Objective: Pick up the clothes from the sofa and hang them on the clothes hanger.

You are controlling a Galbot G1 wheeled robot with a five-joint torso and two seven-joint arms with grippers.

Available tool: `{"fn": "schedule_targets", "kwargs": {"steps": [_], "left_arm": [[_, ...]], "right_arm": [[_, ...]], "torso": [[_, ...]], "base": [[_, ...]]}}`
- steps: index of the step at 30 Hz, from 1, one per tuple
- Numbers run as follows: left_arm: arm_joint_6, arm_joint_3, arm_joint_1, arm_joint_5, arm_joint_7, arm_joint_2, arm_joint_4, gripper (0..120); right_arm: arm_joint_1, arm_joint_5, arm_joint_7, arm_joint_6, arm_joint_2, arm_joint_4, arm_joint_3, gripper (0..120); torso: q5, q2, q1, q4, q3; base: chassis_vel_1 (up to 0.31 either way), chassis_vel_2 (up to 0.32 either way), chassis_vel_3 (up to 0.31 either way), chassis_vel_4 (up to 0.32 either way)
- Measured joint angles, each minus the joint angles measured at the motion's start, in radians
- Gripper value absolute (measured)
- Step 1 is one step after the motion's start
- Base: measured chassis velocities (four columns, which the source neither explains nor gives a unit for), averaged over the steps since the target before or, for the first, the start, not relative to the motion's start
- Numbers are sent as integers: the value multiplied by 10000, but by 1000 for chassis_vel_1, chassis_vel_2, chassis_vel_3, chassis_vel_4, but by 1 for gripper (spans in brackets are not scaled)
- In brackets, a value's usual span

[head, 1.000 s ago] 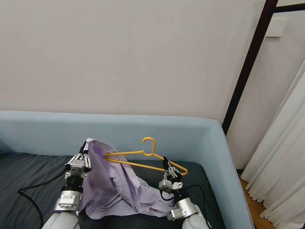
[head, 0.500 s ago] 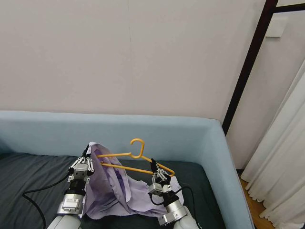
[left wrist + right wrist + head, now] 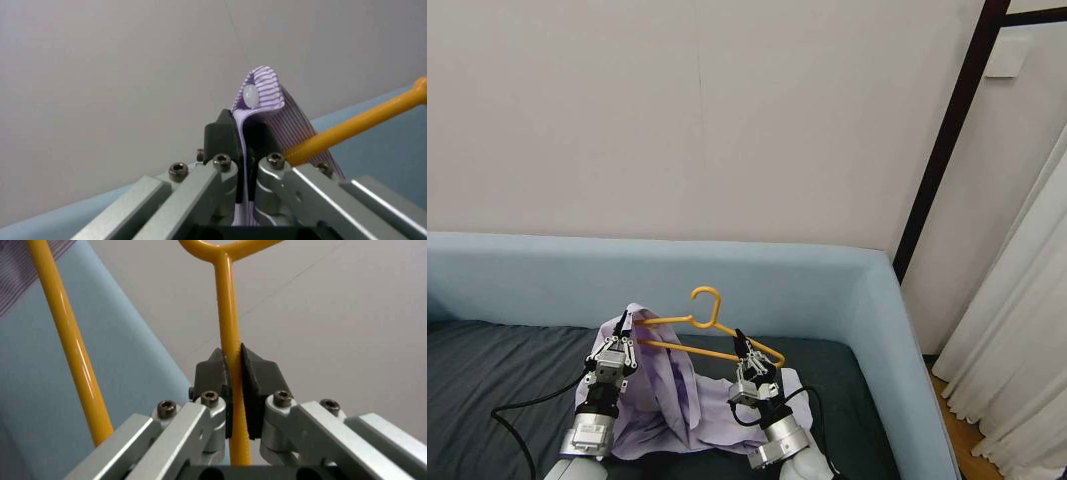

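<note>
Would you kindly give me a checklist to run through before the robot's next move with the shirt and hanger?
1. Left gripper shut on the shirt edge: ok.
2. Right gripper shut on the hanger: ok.
3. Hanger end by the left gripper inside the shirt: ok.
4. Shirt over both hanger shoulders: not ok, the end by the right gripper is bare.
5. Shirt clear of the sofa: not ok, its lower part lies on the seat.
</note>
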Motion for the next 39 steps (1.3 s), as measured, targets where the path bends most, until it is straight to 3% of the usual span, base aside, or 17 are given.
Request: {"fn": "schedule_targets", "kwargs": {"steps": [11,25,39], "left_arm": [[-634,222,377,267,452,-294,-178,0],[-1065,468,566,800,668,-549,161,0],[-1539,684,621,961,890,-732,212,0]], "right_arm": [[154,550,-269,-1085,29,-125,-289,4],[257,2141,-79,-781,148,688,-586,4],[139,2117,-10,-259,435,524,-694,4]], "torso": [[0,0,0,-1,0],[0,0,0,0,0],[0,-1,1,-1,-1]], "base": [[0,0,0,0],[0,0,0,0],[0,0,0,0]]}}
